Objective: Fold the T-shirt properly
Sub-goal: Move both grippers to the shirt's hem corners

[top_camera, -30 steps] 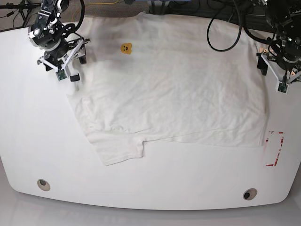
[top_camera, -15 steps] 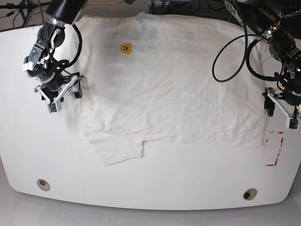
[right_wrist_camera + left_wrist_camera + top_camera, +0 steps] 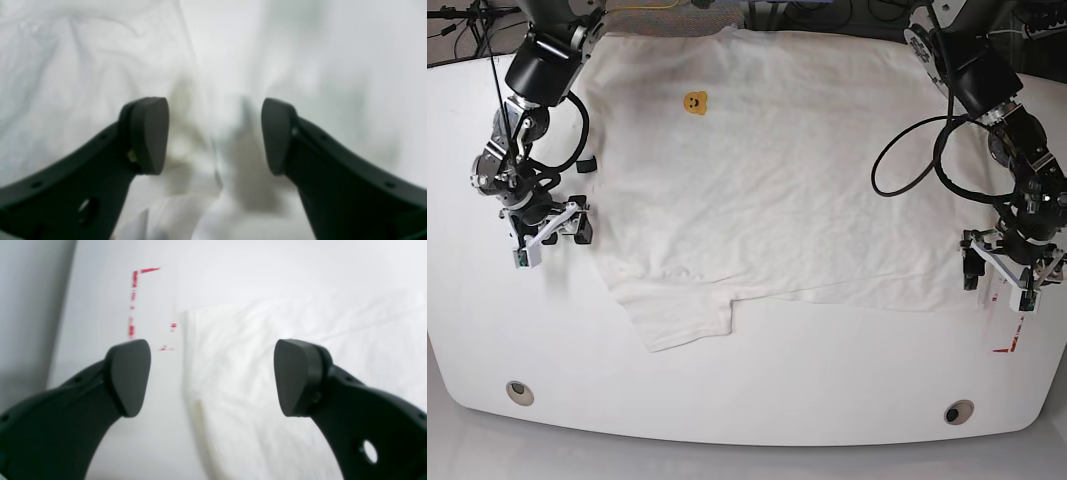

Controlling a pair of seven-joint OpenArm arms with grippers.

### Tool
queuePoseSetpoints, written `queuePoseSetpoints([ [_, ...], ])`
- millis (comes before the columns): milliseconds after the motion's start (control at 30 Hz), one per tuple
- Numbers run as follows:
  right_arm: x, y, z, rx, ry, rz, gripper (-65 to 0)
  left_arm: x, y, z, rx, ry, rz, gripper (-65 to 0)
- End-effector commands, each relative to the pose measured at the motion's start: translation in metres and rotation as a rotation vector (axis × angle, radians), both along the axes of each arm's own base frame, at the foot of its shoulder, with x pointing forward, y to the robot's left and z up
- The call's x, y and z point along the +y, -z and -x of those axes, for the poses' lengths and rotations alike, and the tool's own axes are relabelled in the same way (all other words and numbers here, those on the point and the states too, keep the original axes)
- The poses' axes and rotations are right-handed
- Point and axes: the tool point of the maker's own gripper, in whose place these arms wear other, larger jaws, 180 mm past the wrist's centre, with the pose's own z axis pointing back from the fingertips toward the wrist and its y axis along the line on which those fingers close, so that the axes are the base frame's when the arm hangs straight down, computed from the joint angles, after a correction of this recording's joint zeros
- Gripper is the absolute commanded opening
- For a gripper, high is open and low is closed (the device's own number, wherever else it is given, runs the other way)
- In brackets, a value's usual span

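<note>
The shirt (image 3: 787, 170) lay spread flat and face up on the white table (image 3: 747, 380), wrinkled, reaching from the far edge toward the near side. One sleeve stuck out at the near corner on the right claw's side. A small yellow smiley tag (image 3: 694, 102) sat on the cloth near the collar end, well away from both claws.

The left claw (image 3: 999, 270) hung over the shirt's near corner on its side, jaws spread wide and empty. In the left wrist view (image 3: 211, 376) the shirt's side edge (image 3: 186, 373) ran down between the two black pads (image 3: 128, 376), nearer the pad over bare table; the other pad stood over cloth. Ahead of that table-side pad were broken red tape marks (image 3: 133, 300) on the table, just beyond the shirt's corner. Whether the pads touched the surface could not be told.

The right claw (image 3: 549, 228) hung at the shirt's opposite side edge, near the sleeve. Its jaws stood apart with nothing between them. In the right wrist view (image 3: 215, 136) crumpled white cloth (image 3: 83, 66) lay under one pad, with the shirt's edge running between the pads (image 3: 150, 136) and bare table with shadow under the other pad. The picture was blurred, so contact with the cloth could not be told.

Black cables (image 3: 917, 150) looped over the shirt behind the left claw.
</note>
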Motion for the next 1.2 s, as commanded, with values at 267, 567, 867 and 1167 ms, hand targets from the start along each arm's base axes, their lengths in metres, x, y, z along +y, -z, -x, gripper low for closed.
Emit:
queuePoseSetpoints([
  [267,0.029,0.0,-0.015,-0.054,-0.009,-0.087,-23.3,-0.007,0.001,-0.018,-0.061,0.012,0.05,-10.8],
  [567,0.064,0.008,-0.018,-0.038,-0.071,-0.116,-23.9,0.005,0.005,-0.023,-0.064,0.005,0.055,-10.8],
  [867,0.078,0.005,-0.024,-0.059,-0.094,-0.13,-28.2,0.026,0.017,-0.037,-0.04,-0.018,0.098,-10.7],
  [1167,0.072,0.003,-0.025,-0.064,-0.092,-0.115,-63.3,0.05,0.031,-0.061,-0.038,-0.057,0.206,-10.3],
])
